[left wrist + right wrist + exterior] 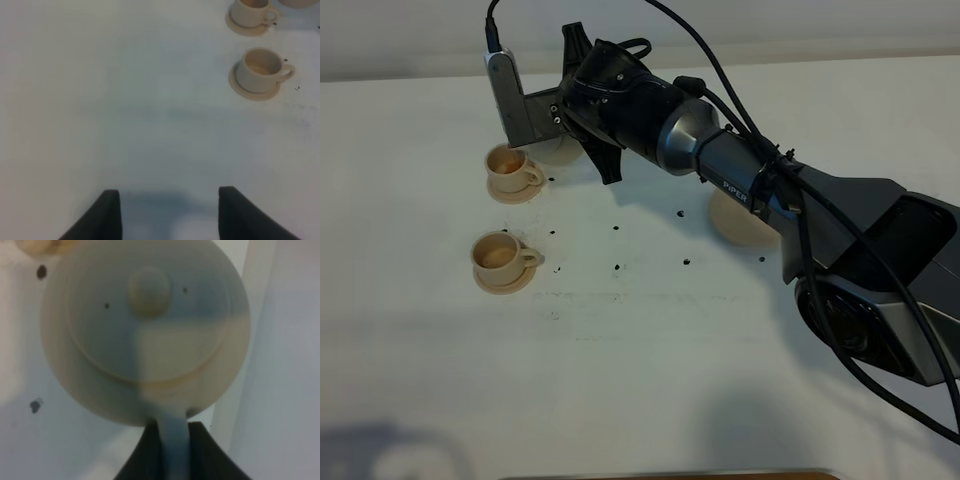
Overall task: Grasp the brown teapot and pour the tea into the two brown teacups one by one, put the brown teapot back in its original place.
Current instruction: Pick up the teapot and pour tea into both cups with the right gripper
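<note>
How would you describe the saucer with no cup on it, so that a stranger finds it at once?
On the white table, look where the black right arm crosses. Half hidden beneath it lies a pale tan saucer. Unlike the saucers under the far teacup and the near teacup to its left, it carries nothing.

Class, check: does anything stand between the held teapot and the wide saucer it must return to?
Nothing visible does. Between the teapot and the wide saucer lie only small dark specks; the far teacup and near teacup sit off that path.
</note>
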{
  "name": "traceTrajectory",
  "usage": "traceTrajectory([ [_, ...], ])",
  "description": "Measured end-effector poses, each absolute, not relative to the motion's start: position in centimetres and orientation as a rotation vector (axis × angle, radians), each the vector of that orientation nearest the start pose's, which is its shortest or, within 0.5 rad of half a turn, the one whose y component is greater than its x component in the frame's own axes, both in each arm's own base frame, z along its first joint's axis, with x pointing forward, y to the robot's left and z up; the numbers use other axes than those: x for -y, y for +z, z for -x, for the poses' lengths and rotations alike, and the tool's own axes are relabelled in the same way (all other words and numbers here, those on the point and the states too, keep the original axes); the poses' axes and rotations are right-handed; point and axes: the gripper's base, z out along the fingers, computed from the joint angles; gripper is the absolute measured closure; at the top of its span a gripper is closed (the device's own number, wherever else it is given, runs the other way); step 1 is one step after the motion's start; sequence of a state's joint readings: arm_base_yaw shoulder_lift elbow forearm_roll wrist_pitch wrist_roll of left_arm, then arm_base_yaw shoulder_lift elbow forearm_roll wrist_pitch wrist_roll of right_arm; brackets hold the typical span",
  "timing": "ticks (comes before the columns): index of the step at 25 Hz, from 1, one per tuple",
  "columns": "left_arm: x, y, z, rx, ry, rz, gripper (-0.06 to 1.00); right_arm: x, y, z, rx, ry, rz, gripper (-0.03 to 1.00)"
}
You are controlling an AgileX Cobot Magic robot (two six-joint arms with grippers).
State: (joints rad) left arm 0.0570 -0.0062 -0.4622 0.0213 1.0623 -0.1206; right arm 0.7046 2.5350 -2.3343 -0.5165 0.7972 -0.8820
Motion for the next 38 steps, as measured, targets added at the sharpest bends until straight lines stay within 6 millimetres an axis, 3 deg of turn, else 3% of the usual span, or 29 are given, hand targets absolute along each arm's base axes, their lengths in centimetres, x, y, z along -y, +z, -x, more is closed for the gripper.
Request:
traceTrajectory([
  [38,-0.16,26.66,0.18,-2.069,-0.013,0.185,0.44,-34.34,18.72,-45.16,-1.309,-0.809,2.027,0.88],
])
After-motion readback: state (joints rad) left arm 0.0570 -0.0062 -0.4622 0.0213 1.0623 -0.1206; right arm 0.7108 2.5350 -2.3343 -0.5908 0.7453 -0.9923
